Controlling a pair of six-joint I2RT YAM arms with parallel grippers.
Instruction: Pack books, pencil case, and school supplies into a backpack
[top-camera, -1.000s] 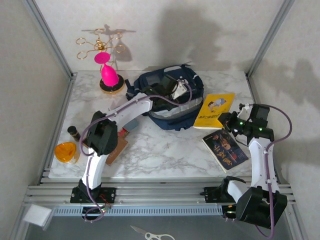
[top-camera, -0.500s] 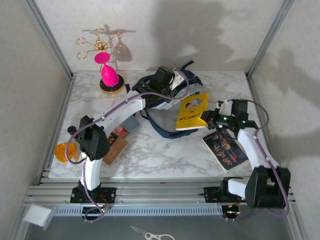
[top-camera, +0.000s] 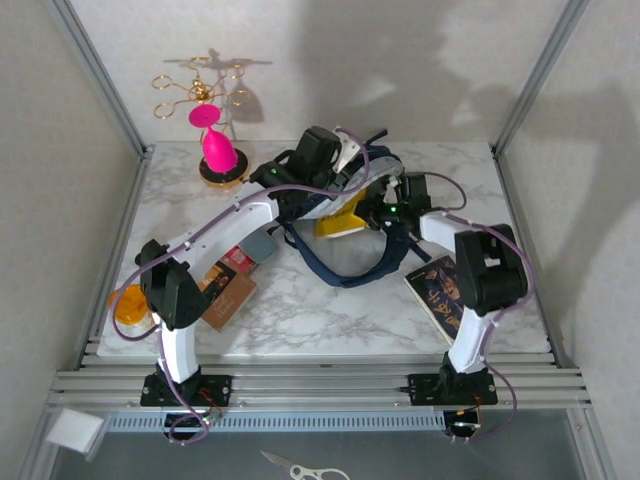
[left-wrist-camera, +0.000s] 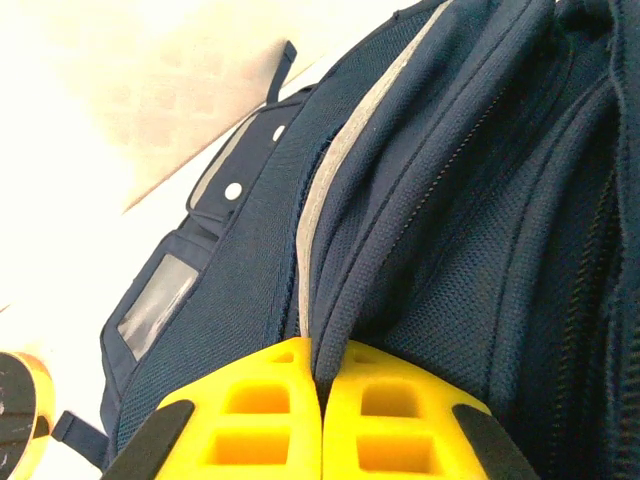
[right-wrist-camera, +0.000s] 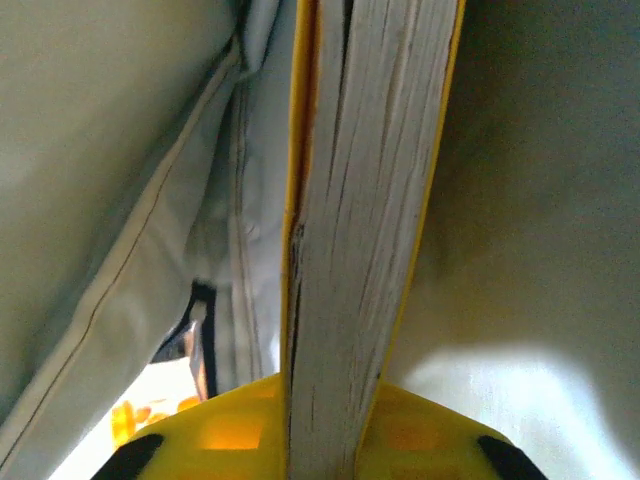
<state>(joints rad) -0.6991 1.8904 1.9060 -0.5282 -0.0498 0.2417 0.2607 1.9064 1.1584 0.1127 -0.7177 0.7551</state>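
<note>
A white marble worktop (top-camera: 330, 310) sat inside a pale-walled booth framed with aluminium rails, scissors (top-camera: 295, 467) lying below its near edge. The backpack (top-camera: 340, 270) lay at the back centre, its mouth turned toward the near side. The left arm arched from its near-left base up and rightward over the worktop, its wrist above the backpack's top. The right arm rose from its near-right base, bent at the elbow and reached back leftward into the backpack's right side. The yellow book (top-camera: 340, 222) showed at the mouth, partly inside. The dark book (top-camera: 445, 295) lay flat beside the right arm, and the brown book (top-camera: 228, 297) lay near the left arm. The pouch (top-camera: 262, 243) and red box (top-camera: 237, 260) sat just beside the brown book, the orange piece (top-camera: 128, 305) at the left edge. A pink ornament (top-camera: 218, 150) stood back left. The left wrist view added that the left tool (left-wrist-camera: 322, 370) was pinched tight on a ridge of navy backpack (left-wrist-camera: 450, 200) fabric. The right wrist view added that the right tool (right-wrist-camera: 325, 400) clamped the yellow book (right-wrist-camera: 350, 250) by its covers, page edges toward the lens, pale lining alongside.
</note>
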